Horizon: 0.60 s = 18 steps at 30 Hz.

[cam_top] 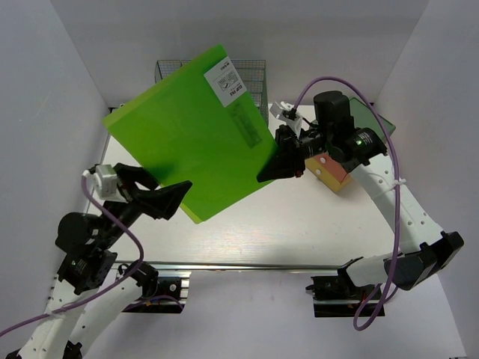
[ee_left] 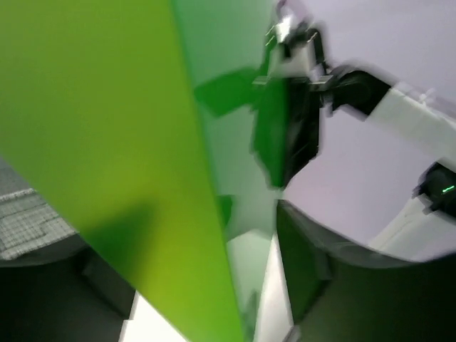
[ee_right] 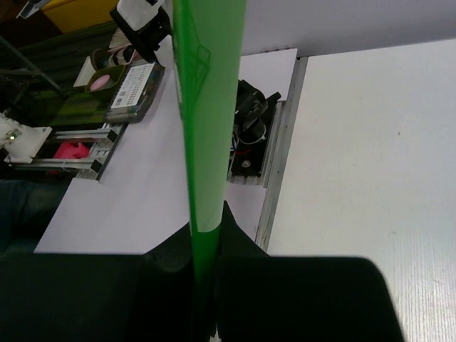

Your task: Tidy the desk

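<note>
The green folder (cam_top: 187,134) is pinched at its right edge by the right gripper (cam_top: 281,166) and held tilted above the desk (cam_top: 299,224), presumably so its near corner can be taken by the spread left gripper (cam_top: 171,198) near it.

Top view: bright, even, diffuse light from above. The white desk (cam_top: 314,224) and walls (cam_top: 60,67) are close to washed out, shadows are faint, and focus is sharp throughout. Left wrist view: strongly blurred and smeared. The green folder (ee_left: 92,128) looks saturated, with a soft dark shadow patch low on it. Right wrist view: sharp on the desk surface, near foreground underexposed to black, left background dim.
</note>
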Each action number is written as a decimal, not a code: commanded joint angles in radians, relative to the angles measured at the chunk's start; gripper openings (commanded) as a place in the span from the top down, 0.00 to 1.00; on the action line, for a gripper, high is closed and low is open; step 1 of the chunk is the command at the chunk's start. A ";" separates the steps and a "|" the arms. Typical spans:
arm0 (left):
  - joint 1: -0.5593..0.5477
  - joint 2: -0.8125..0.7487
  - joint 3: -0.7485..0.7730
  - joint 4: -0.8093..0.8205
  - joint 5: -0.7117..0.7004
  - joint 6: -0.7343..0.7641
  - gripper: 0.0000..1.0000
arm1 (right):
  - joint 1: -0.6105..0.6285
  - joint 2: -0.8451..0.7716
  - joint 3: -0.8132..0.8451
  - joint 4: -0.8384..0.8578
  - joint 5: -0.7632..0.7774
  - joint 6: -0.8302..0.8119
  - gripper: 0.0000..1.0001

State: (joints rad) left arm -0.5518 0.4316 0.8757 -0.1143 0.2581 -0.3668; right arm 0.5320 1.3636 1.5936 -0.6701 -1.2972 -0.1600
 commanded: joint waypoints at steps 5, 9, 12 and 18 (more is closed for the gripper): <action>-0.002 0.016 0.043 0.093 0.085 -0.058 0.37 | 0.000 -0.047 -0.017 0.073 -0.093 0.022 1.00; -0.002 0.062 0.054 0.153 0.153 -0.095 0.51 | -0.004 -0.060 -0.034 0.083 -0.088 0.028 1.00; -0.002 0.084 0.065 0.147 0.162 -0.101 0.52 | 0.000 -0.075 -0.047 0.084 -0.082 0.027 1.00; -0.002 0.084 0.077 0.130 0.148 -0.097 0.79 | -0.001 -0.078 -0.053 0.089 -0.079 0.028 1.00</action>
State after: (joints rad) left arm -0.5518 0.5171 0.9138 0.0074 0.3901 -0.4664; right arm 0.5274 1.3151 1.5410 -0.6258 -1.3380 -0.1375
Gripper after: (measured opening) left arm 0.261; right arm 0.026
